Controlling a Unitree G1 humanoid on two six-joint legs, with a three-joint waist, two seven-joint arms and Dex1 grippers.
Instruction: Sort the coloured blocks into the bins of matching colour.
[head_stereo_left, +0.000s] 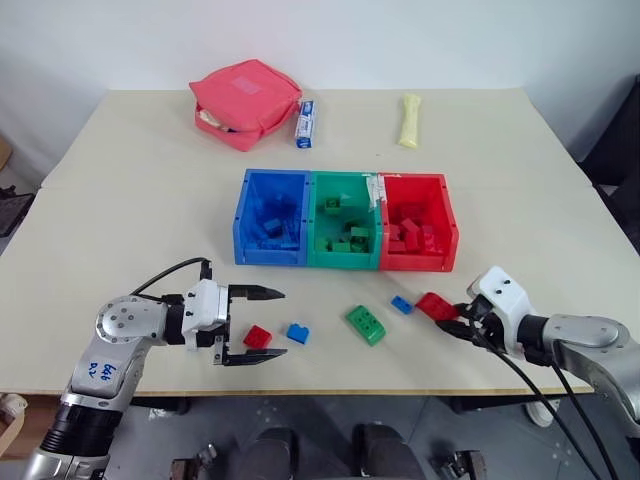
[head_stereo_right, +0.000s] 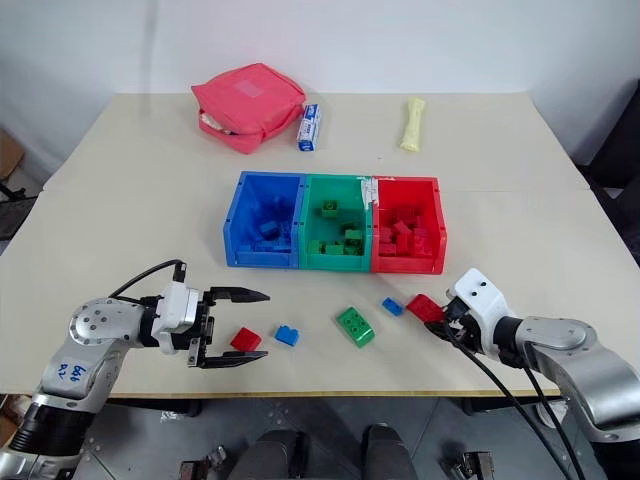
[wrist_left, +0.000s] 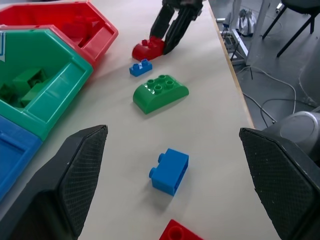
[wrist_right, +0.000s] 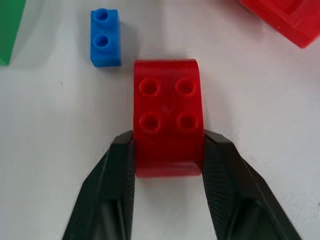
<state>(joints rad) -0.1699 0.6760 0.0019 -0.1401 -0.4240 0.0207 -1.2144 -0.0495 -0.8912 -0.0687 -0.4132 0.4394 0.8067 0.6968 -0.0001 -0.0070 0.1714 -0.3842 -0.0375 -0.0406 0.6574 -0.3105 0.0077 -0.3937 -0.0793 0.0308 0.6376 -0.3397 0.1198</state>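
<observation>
Black textured fingers of the left gripper (head_stereo_left: 253, 325) spread wide over a small red block (head_stereo_left: 257, 336). Rightward lie glossy studded blue (head_stereo_left: 298, 333) and green (head_stereo_left: 366, 325) blocks. Right gripper (wrist_right: 167, 152) clamps a rounded red block (wrist_right: 168, 114) before the bins (head_stereo_left: 345, 263).

Handwritten blue marks on left forearm sticker (head_stereo_left: 101, 372), not clearly legible.

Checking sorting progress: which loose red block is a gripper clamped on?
The curved red block near the red bin, between the right gripper's fingers; the other red block lies untouched by the left gripper.
</observation>
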